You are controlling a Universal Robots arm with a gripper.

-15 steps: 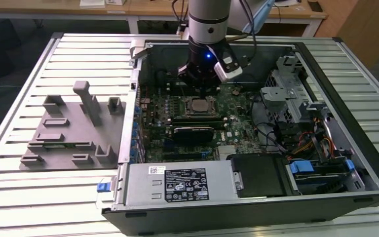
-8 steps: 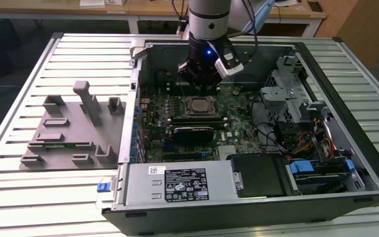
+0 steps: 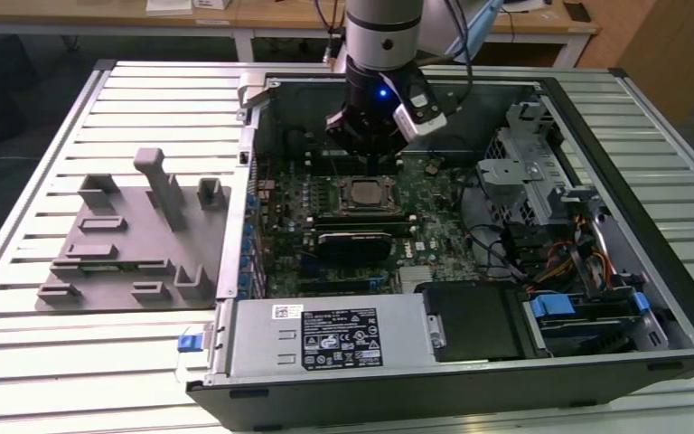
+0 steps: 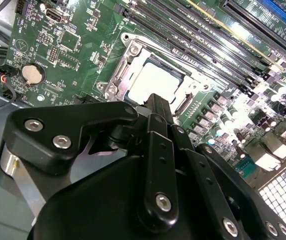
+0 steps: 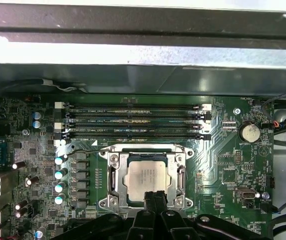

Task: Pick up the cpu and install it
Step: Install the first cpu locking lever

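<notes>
The cpu is a silvery square chip lying flat in the dark socket frame on the green motherboard, inside the open computer case. In both wrist views its pale top shows inside the frame. My gripper hangs just above the socket, beside one edge of the chip. Its black fingertips stand pressed together, shut, with nothing visible between them. A thin metal lever runs along the socket's side.
Long memory slots lie beside the socket. A power supply and a drive cage crowd the case. A grey plastic fixture with upright blocks stands on the slatted table at the exterior view's left.
</notes>
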